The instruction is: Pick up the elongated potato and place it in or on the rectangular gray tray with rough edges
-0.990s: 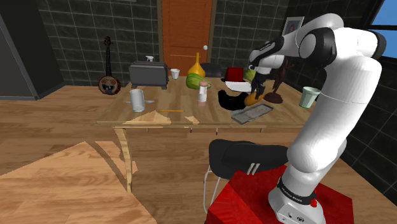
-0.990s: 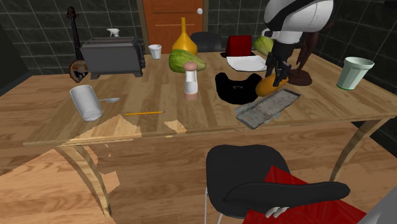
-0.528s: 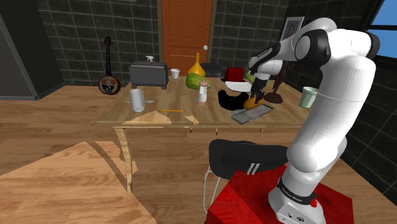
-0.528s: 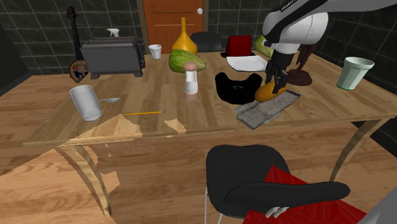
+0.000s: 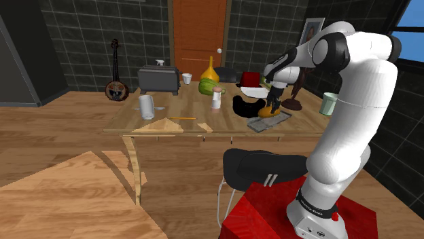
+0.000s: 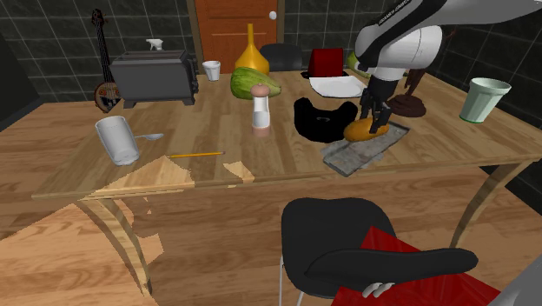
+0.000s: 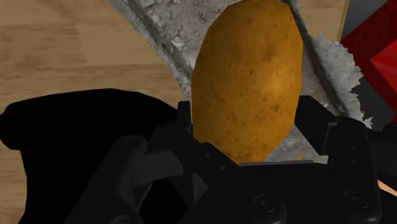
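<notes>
The tool (image 6: 375,123) is clenched on the elongated brown potato (image 6: 356,132), holding it low over the one-o'clock end of the rough-edged gray tray (image 6: 347,157) on the wooden desk (image 6: 287,152), contact with the tray unclear, with a black dish (image 6: 317,122) just at the potato's nine o'clock in the second exterior view.
</notes>
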You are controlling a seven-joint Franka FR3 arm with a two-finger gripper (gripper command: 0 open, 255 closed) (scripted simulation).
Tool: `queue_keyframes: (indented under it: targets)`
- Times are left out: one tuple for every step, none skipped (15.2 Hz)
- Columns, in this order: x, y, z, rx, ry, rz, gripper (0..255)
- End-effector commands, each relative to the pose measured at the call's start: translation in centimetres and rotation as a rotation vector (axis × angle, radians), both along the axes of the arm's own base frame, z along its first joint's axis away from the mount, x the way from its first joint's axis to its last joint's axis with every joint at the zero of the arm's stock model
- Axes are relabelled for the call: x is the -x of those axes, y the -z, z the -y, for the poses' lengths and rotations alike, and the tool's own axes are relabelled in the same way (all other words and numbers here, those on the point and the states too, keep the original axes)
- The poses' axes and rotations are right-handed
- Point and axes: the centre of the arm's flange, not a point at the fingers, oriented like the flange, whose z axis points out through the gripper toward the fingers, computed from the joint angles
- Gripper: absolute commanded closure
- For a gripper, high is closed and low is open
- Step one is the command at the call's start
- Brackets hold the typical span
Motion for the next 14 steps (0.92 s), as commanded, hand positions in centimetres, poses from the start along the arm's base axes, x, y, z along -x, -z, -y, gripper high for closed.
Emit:
queue_keyframes:
  targets:
    - [-0.2, 0.1, -0.2, -0.002, -0.003, 0.0, 255]
    - [-0.2, 0.1, -0.2, -0.002, -0.003, 0.0, 255]
    - [-0.2, 0.1, -0.2, -0.002, -0.003, 0.0, 0]
    - [-0.2, 0.0, -0.2, -0.001, -0.003, 0.0, 0]
    - [-0.2, 0.0, -0.2, -0.001, -0.003, 0.0, 0]
    - [-0.2, 0.0, -0.2, -0.001, -0.003, 0.0, 0]
    - [-0.2, 0.0, -0.2, -0.001, -0.003, 0.0, 0]
    - [-0.2, 0.1, -0.2, -0.002, -0.003, 0.0, 0]
    - [-0.1, -1.2, -0.2, -0.002, -0.003, 0.0, 0]
    - [0.0, -2.6, -0.2, -0.002, -0.003, 0.0, 0]
    - [0.1, -3.9, -0.2, -0.002, -0.003, 0.0, 0]
    - [0.2, -4.9, -0.2, -0.002, -0.003, 0.0, 0]
    - [0.2, -4.9, -0.2, -0.002, -0.003, 0.0, 0]
    - [0.2, -4.9, -0.2, -0.002, -0.003, 0.0, 0]
